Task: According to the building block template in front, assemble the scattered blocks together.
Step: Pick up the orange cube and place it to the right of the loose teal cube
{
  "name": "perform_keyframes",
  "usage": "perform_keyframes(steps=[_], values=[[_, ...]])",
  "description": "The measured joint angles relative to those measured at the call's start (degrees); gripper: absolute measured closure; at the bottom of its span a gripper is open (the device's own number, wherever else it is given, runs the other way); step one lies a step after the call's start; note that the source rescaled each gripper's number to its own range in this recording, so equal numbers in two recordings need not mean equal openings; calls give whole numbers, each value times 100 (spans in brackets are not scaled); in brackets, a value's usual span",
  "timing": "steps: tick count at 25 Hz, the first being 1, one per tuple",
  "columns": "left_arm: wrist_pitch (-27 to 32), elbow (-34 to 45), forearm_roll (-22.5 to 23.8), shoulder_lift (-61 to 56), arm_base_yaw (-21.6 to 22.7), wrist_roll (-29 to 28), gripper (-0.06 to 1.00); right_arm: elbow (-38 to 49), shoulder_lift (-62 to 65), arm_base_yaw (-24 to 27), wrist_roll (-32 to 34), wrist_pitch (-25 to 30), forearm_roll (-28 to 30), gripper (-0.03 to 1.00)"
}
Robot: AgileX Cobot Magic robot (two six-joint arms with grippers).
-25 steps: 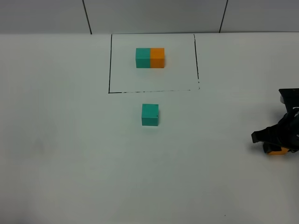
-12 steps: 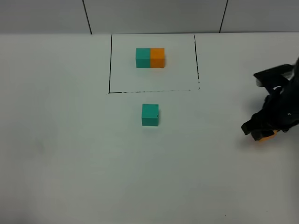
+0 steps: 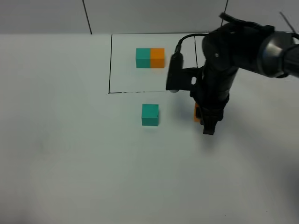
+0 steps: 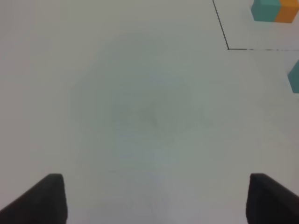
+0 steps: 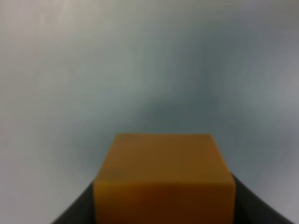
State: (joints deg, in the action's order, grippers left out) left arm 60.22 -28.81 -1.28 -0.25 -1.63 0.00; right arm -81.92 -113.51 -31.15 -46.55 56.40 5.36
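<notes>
The template, a teal and an orange cube joined (image 3: 150, 58), sits inside a black drawn rectangle (image 3: 110, 65) at the back. The loose teal cube (image 3: 150, 115) lies just in front of that outline. My right gripper (image 3: 204, 116) is shut on the loose orange cube (image 3: 196, 112), a short way right of the teal cube and apart from it. In the right wrist view the orange cube (image 5: 163, 179) fills the space between the fingers. My left gripper (image 4: 154, 200) is open and empty over bare table, with the template (image 4: 274, 10) and the teal cube (image 4: 294, 77) at that view's edge.
The right arm's black body and cable (image 3: 224, 56) hang over the right side of the outline. The white table (image 3: 70, 154) ends at a grey wall (image 3: 154, 14) behind the template. The left arm does not show in the exterior view.
My right gripper has carried the orange cube from the table's far right edge leftward to just right of the teal cube. The teal cube and the template have not moved.
</notes>
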Motion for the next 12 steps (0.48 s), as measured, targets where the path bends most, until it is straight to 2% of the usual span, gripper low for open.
perform_keyframes(steps=[5, 12], values=[[0, 0, 0, 0, 0, 0, 27, -984, -797, -224, -207, 533, 120, 97], [0, 0, 0, 0, 0, 0, 27, -1744, -1454, -287, -398, 617, -65, 97]])
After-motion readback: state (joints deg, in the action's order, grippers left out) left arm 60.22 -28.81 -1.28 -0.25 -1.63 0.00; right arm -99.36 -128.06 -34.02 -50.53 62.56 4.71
